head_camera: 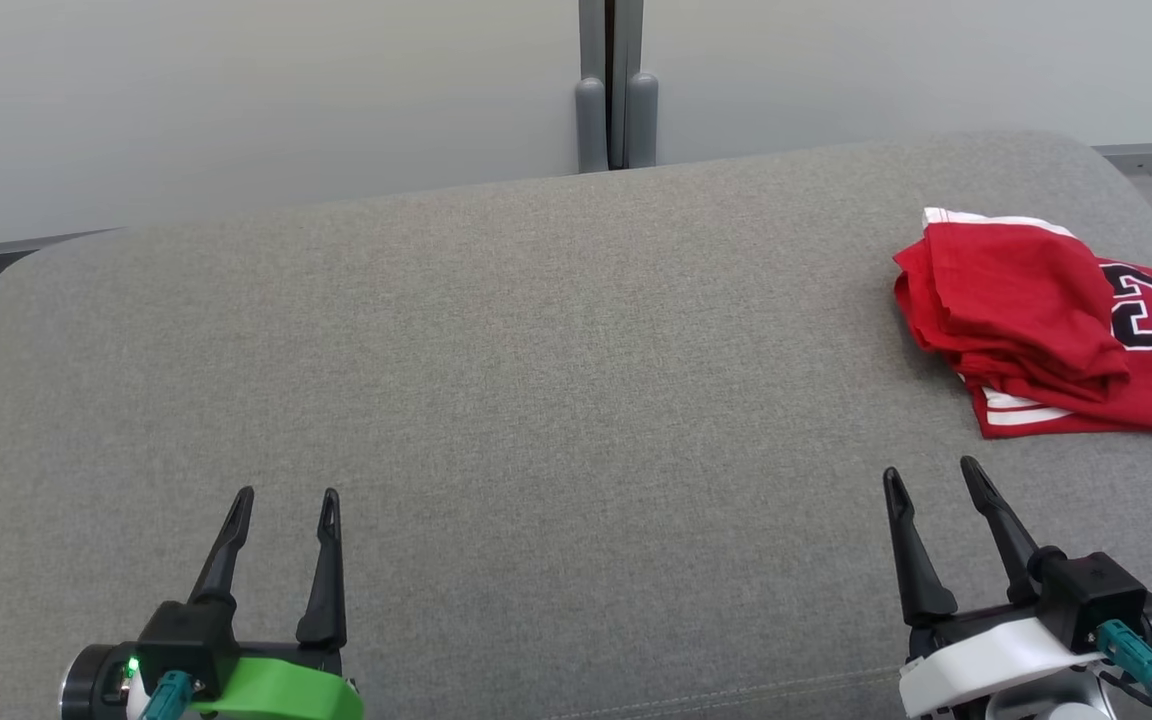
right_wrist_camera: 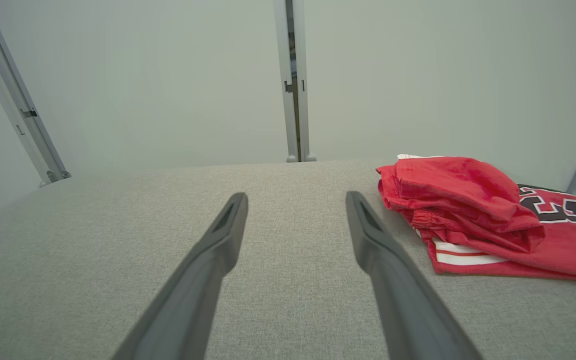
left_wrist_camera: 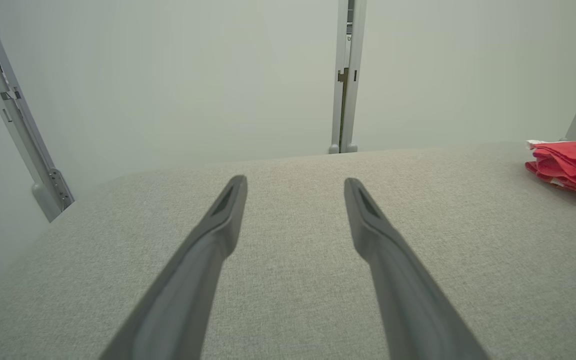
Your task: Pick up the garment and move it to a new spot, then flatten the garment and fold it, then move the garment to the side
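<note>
The garment (head_camera: 1036,320), red with white stripes and a black 23, is lying on the grey pad (head_camera: 536,380) at about two o'clock in the head view. It is sitting close to the pad's far right corner and running off that view's right edge. It is sitting in a loose fold, with a rumpled red bundle lying over a flatter layer. The striped hem is showing on its six o'clock side and the number is facing up on its three o'clock side. The left gripper (head_camera: 287,494) is sitting low at about seven o'clock, released. Its two dark fingers (head_camera: 324,580) are standing apart and pointing toward twelve with nothing between them, well apart from the garment. In the left wrist view the garment (left_wrist_camera: 573,162) is showing small at three o'clock, far beyond the right finger. The right gripper (head_camera: 931,469) is sitting at about five o'clock, likewise released, its fingers parted, leaning slightly toward eleven and gripping nothing. The garment is lying near it, at roughly one o'clock from its tips, with bare pad showing in between. In the right wrist view the garment (right_wrist_camera: 468,200) is lying at two o'clock, just beside the right finger. Whether either gripper's tips are touching the pad I cannot tell. Behind the pad a pale wall (head_camera: 236,100) is rising at twelve o'clock, with a grey post (head_camera: 616,100) splitting it in the middle.
</note>
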